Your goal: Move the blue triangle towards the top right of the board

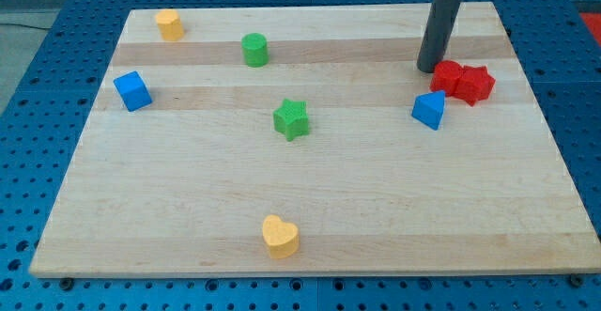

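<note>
While resting on the wooden board point(310, 194), largest thing in view, every block reads best against the blue triangle point(429, 110). No jaws on this rig, so nothing open, shut or gripping: just a dark rod point(439, 29), my tip point(429, 68) down above the triangle, near but apart, touching or nearly touching the red blocks point(463, 81), a pair pressed together just up-right of the triangle. Far left: blue cube point(132, 90). Left: green star point(291, 119). Up-left: green cylinder point(254, 49), yellow block point(169, 24). Down-left: yellow heart point(280, 236). Triangle at right-centre, short of the top right corner. Judged barely begun: tip on the wrong side, needing to get below-left before pushing.
</note>
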{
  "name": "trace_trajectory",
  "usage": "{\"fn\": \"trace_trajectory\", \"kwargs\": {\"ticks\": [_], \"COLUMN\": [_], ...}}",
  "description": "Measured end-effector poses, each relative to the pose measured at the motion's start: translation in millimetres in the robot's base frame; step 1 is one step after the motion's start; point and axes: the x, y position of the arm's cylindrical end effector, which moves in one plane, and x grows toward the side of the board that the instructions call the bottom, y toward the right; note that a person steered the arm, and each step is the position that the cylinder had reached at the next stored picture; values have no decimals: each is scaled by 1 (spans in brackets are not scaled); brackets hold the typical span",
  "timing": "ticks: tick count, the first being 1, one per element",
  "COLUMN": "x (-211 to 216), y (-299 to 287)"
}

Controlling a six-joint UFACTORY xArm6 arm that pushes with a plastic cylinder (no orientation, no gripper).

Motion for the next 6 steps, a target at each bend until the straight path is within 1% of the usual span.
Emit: {"fn": "trace_trajectory", "kwargs": {"ticks": [1,2,3,4,5,6], "x": [-40,-42,37,102,104,95], "y": [42,121,153,129,63,-48]}}
